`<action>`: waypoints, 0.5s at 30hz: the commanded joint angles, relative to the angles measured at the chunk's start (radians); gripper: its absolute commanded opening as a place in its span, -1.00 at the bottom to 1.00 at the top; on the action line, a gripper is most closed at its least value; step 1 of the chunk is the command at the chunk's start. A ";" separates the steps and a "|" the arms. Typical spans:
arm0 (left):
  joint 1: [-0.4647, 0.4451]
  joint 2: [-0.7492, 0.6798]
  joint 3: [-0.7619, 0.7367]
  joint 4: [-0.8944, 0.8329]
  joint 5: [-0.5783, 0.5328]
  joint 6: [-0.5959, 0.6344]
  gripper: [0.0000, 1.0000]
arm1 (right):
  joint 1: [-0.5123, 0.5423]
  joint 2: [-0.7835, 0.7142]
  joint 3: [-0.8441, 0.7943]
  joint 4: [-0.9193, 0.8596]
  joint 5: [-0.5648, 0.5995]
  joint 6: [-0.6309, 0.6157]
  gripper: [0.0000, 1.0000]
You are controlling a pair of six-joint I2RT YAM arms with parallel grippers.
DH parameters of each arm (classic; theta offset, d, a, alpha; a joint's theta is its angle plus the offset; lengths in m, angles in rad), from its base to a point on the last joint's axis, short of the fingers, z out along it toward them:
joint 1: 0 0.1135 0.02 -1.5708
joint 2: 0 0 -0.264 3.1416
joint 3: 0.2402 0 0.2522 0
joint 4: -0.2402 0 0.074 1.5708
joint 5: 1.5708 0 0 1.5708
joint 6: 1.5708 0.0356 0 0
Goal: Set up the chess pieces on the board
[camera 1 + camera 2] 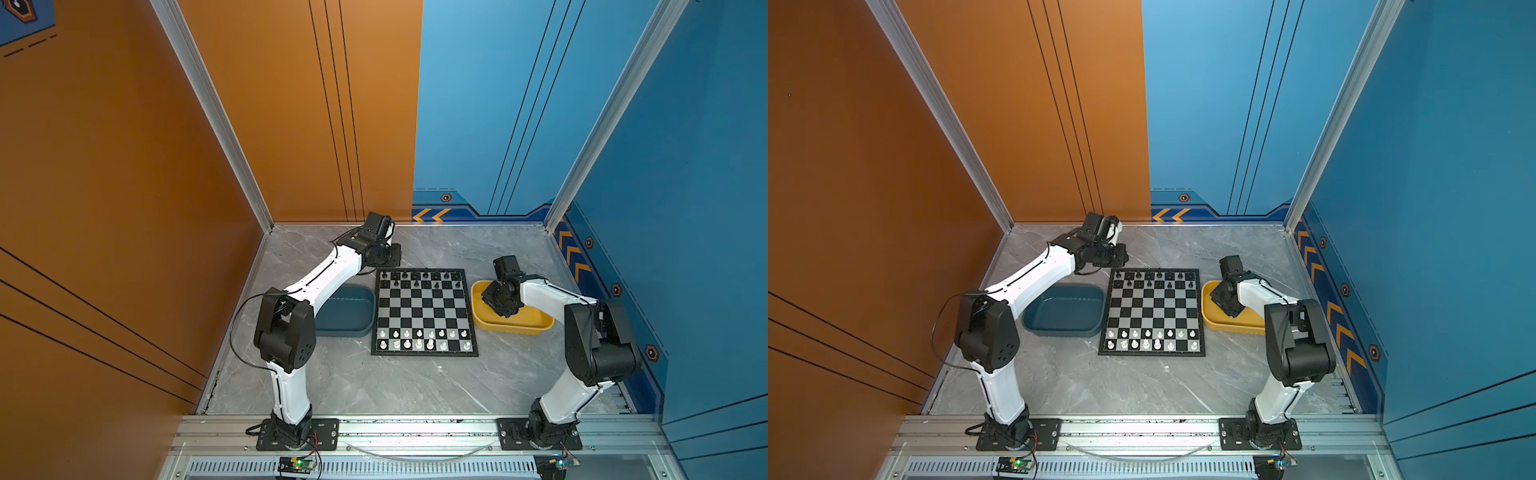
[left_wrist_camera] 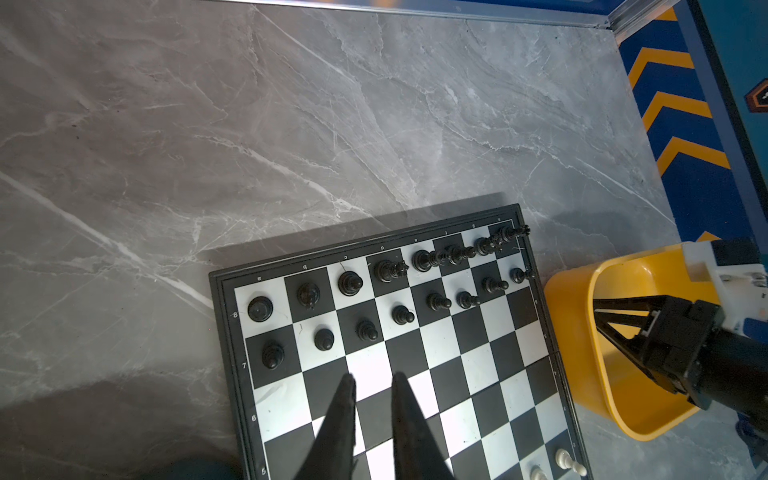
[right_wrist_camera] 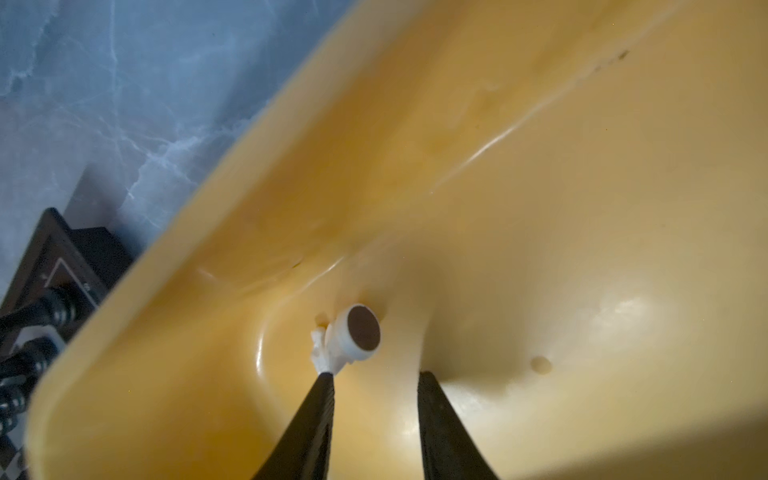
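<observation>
The board (image 1: 424,309) lies mid-table in both top views, also board (image 1: 1152,309). Black chess pieces (image 1: 424,279) fill its two far rows, and white chess pieces (image 1: 424,338) stand in the two near rows. My left gripper (image 2: 374,380) hovers over the board's bare squares (image 2: 457,374) near the black pawns (image 2: 365,330); it is slightly open and holds nothing. My right gripper (image 3: 376,374) is open inside the yellow tray (image 3: 291,166). One white piece (image 3: 357,336) lies there on its side, dark base toward the camera. One fingertip (image 3: 326,380) touches its top end.
A dark teal tray (image 1: 345,316) sits left of the board, partly under my left arm. The yellow tray (image 1: 536,328) sits right of the board with my right arm over it. Walls close in the back and both sides. A metal rail (image 1: 415,432) runs along the front.
</observation>
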 commanded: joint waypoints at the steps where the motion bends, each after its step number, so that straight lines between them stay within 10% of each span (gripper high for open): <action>1: 0.013 -0.015 -0.014 0.005 0.019 -0.015 -0.62 | -0.008 0.018 0.007 0.003 -0.010 0.018 -0.27; 15: 0.022 -0.014 -0.011 0.005 0.022 -0.017 -0.62 | -0.022 0.045 0.042 0.004 -0.012 0.016 -0.26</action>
